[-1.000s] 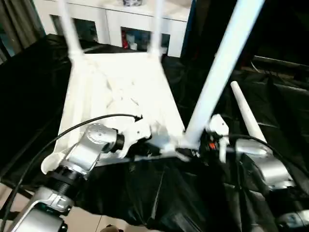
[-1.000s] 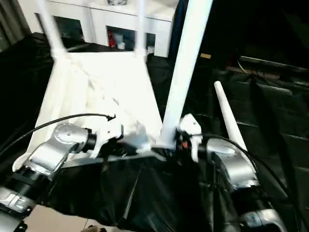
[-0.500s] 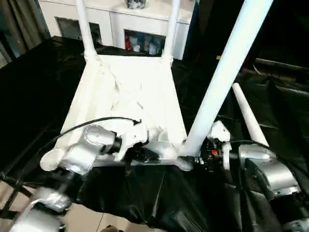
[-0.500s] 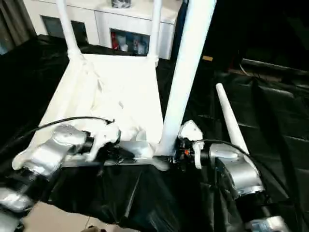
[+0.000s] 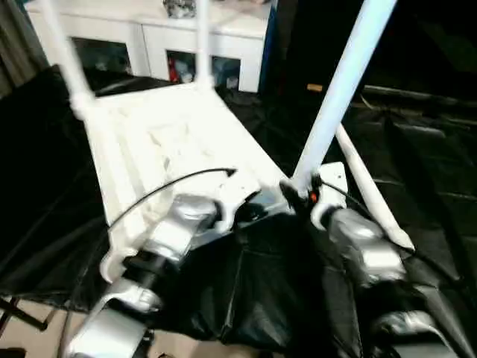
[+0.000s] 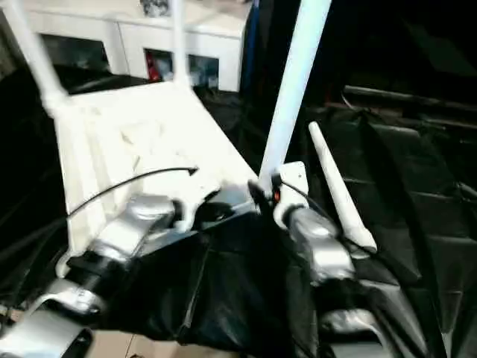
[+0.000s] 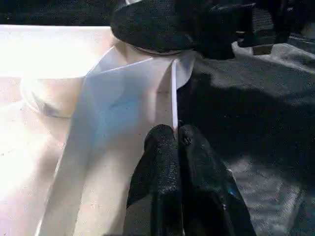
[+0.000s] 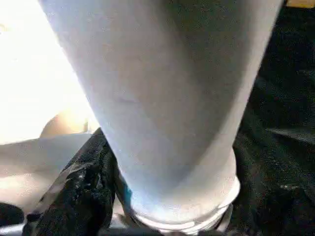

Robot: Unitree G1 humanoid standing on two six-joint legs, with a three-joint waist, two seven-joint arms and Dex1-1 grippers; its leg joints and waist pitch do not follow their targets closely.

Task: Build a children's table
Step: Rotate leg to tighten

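Observation:
The white tabletop (image 5: 171,134) lies upside down on black cloth, ribbed side up. Two white legs (image 5: 63,52) (image 5: 202,45) stand in its far corner sockets. A third leg (image 5: 339,89) rises, leaning, from the near right corner. My right gripper (image 5: 298,190) is shut around its foot, with one black finger (image 8: 83,196) pressed to the leg's side (image 8: 162,98). My left gripper (image 5: 250,209) is shut on the tabletop's thin near rim (image 7: 173,93), close beside that corner. A fourth leg (image 5: 369,190) lies loose on the cloth to the right.
A white cabinet (image 5: 149,37) with glass doors stands behind the tabletop. Black cloth (image 5: 417,149) covers the work surface and drapes over its near edge. A black cable (image 5: 164,190) arcs over my left forearm.
The camera has swung, so the whole scene sits differently in the picture. Both grippers stay at the tabletop's near right corner, the left on the rim and the right at the leg's foot.

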